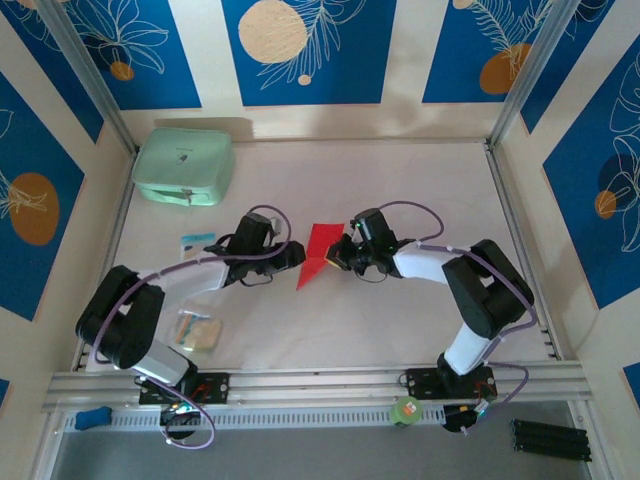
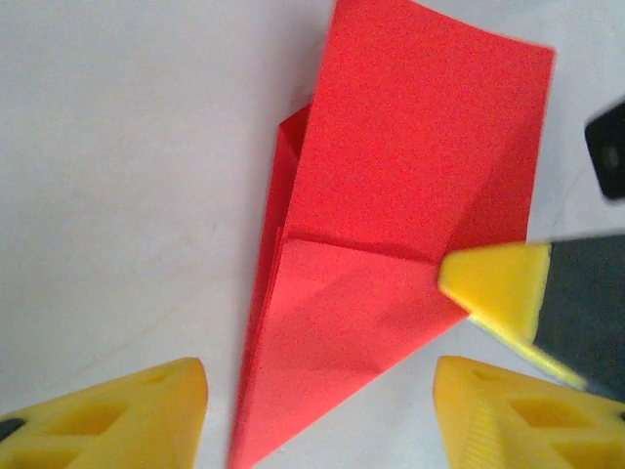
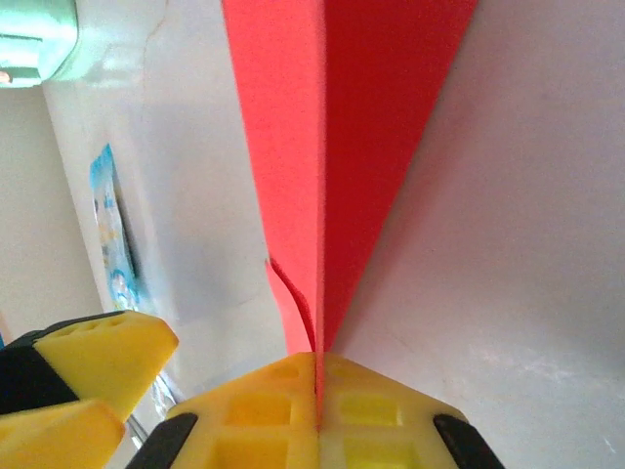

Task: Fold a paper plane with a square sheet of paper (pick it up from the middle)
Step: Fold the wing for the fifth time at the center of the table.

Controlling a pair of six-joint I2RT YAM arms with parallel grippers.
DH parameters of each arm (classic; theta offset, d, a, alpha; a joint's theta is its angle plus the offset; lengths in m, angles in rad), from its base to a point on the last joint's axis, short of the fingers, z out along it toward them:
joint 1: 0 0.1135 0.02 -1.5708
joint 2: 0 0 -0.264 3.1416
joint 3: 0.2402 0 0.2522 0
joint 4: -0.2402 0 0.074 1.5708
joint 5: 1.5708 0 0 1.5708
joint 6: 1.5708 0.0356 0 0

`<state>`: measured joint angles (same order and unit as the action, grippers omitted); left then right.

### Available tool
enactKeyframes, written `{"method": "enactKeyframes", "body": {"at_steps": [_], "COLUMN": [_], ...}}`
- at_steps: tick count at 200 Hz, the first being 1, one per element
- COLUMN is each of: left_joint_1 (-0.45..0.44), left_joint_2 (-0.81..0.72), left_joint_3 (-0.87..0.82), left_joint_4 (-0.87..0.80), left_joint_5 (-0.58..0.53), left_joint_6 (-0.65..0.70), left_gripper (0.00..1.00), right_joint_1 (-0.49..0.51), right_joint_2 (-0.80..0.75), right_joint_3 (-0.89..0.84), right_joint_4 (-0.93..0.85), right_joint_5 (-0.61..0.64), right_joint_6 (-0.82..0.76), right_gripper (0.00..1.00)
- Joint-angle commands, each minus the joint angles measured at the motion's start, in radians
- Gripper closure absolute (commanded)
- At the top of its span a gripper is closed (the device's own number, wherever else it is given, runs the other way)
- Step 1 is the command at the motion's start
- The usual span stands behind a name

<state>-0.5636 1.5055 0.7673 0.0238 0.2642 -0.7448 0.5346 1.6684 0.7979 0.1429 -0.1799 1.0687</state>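
Observation:
The red paper plane point(image 1: 318, 252) lies mid-table as a narrow folded kite with a sharp near tip and visible creases point(image 2: 391, 195). No flat square sheet lies apart from it. My right gripper point(image 1: 338, 255) is shut on its right edge, with the paper pinched in the seam between the yellow pads point(image 3: 317, 391). From there the red fold rises away point(image 3: 332, 147). My left gripper point(image 1: 295, 255) is open. Its yellow fingers straddle the plane's pointed end point(image 2: 317, 410) without touching it. One right finger point(image 2: 493, 283) presses at the crease.
A mint-green case point(image 1: 185, 165) sits at the back left. A blue-and-white packet point(image 1: 197, 240) and a small pale packet point(image 1: 198, 330) lie by the left arm. Aluminium rails point(image 1: 320, 385) run along the near edge, with a green roll point(image 1: 405, 410) there.

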Motion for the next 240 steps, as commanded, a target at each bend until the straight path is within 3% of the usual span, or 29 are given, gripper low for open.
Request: {"method": "enactKeyframes", "body": {"at_steps": [1,54,107,205,240], "left_joint_1": [-0.024,-0.119,-0.175,-0.276,-0.283], "left_joint_2": [-0.038,-0.004,0.096,0.213,0.236], "left_joint_3": [-0.019,-0.045,0.039,0.038,0.038], "left_joint_4": [0.069,0.185,0.118,0.268,0.292], "left_joint_5": [-0.031,-0.093,-0.064,-0.216,-0.253], "left_joint_6": [0.25,0.634,0.894,1.135,1.161], "left_gripper": [0.32,0.27,0.35,0.49,0.61], "right_joint_1": [-0.022,-0.057,-0.079,-0.101,-0.105], "right_joint_2": [-0.037,-0.052,-0.05,-0.034,-0.03], "right_joint_3": [0.024,0.072,0.104,0.119,0.121], "right_joint_4": [-0.099,-0.231,-0.308,-0.338,-0.342], "right_joint_5": [0.005,-0.011,-0.032,-0.07,-0.076], "right_joint_6": [0.064,0.15,0.197,0.234,0.235], "right_gripper": [0.96,0.96,0.96,0.96,0.96]}}
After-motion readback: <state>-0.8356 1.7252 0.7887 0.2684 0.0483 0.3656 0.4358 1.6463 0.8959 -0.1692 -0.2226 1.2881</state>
